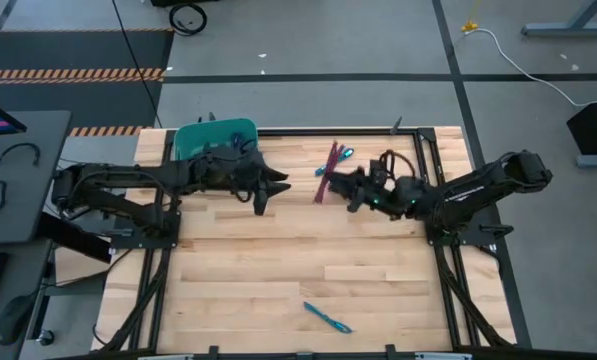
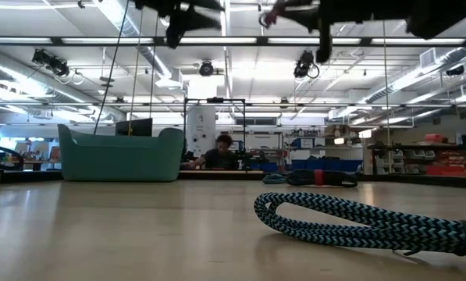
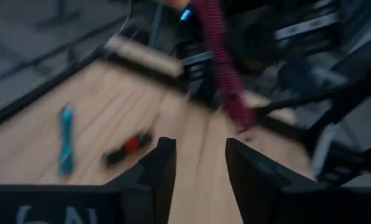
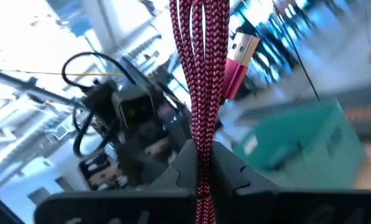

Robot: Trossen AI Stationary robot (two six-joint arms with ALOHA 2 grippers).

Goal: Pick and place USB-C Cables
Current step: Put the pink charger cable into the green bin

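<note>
- Your right gripper (image 4: 204, 163) is clenched on the maroon cable (image 4: 202, 74), lifted above the table (image 1: 278, 260).
- Your left gripper (image 3: 201, 163) hangs released near the teal bin (image 1: 214, 134).

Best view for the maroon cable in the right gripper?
Right wrist view: the maroon cable fills the frame, clamped in the right gripper. High view shows a thin strip; left wrist a blur; low view barely anything.

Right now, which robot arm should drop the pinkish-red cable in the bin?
Probably the left, after a handover: the right gripper is shut on the maroon cable. The left gripper is open and empty beside the teal bin.
</note>
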